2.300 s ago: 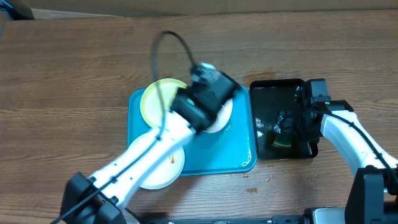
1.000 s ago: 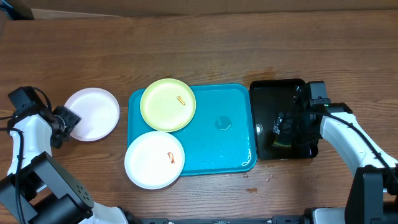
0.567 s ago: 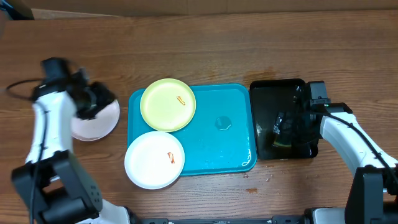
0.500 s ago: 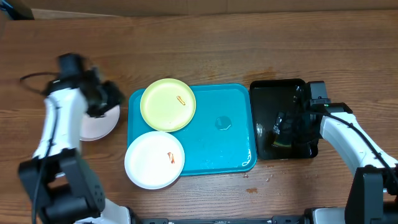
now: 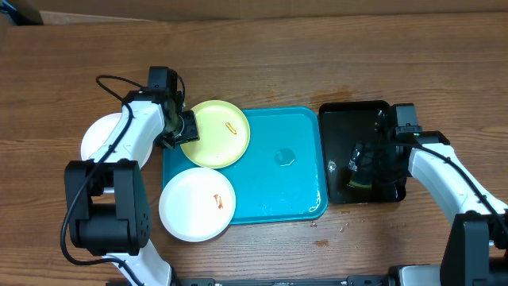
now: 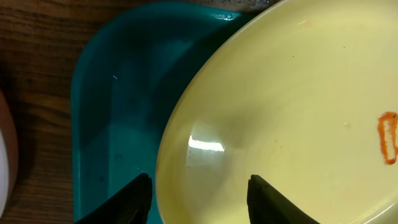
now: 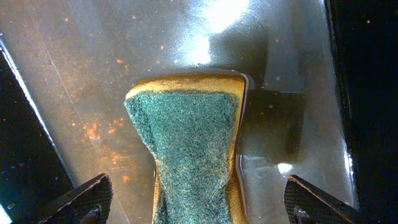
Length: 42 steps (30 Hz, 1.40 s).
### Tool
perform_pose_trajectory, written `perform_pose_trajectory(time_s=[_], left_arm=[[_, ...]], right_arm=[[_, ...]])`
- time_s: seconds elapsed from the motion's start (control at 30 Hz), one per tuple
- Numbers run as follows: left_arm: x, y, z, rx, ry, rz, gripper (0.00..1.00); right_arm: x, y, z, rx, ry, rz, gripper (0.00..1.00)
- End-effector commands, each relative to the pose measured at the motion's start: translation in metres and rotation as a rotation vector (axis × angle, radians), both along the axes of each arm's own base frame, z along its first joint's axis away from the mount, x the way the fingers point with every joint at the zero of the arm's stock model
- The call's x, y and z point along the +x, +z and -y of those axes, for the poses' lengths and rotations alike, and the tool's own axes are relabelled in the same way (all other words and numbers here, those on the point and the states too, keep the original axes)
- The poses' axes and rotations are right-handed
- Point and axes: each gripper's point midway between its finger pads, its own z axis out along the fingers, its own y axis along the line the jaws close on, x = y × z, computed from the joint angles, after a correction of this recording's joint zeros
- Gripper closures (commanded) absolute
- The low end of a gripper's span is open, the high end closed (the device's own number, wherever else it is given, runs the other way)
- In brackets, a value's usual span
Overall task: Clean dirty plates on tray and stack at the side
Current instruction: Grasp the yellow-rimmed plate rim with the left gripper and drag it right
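The pale yellow-green plate (image 5: pixel 216 133) lies on the back left of the turquoise tray (image 5: pixel 278 187) and carries an orange smear (image 6: pixel 387 137). A white plate (image 5: pixel 197 204) with a red smear lies on the tray's front left corner. A second white plate (image 5: pixel 95 141) lies on the table left of the tray, partly hidden by my left arm. My left gripper (image 5: pixel 184 131) is open, and its fingers (image 6: pixel 199 200) straddle the yellow-green plate's (image 6: pixel 280 106) left rim. My right gripper (image 5: pixel 367 161) is open, with its fingers (image 7: pixel 199 211) either side of a green-topped sponge (image 7: pixel 193 137).
A glossy black tray (image 5: pixel 349 119), wet and flecked with orange bits, stands right of the turquoise tray and holds the sponge. A small puddle (image 5: pixel 284 156) sits on the turquoise tray's bare middle. Wooden table all round.
My left arm has swung right from the white plate on the table to the yellow-green plate's left rim. The white plate stays beside the tray. The right arm has not moved.
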Motion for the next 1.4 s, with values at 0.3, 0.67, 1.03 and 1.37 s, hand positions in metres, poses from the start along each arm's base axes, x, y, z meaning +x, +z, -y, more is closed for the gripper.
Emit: perform_pose_trajectory(time_s=[0.3, 0.67, 1.03, 1.37], left_arm=[[-0.004, -0.001, 0.040, -0.067, -0.099, -0.013, 0.55], [-0.011, 0.000, 0.088, -0.066, -0.226, 0.000, 0.64], [-0.020, -0.013, 0.076, 0.074, -0.217, -0.013, 0.51], [-0.011, -0.012, 0.074, 0.057, -0.205, 0.017, 0.71]], right_arm=[[0.000, -0.001, 0.002, 0.002, -0.008, -0.001, 0.10], [-0.008, -0.002, 0.002, 0.001, -0.007, -0.032, 0.10], [-0.010, -0.002, 0.002, 0.000, -0.007, -0.042, 0.10], [-0.010, -0.002, 0.002, 0.000, -0.007, -0.041, 0.11]])
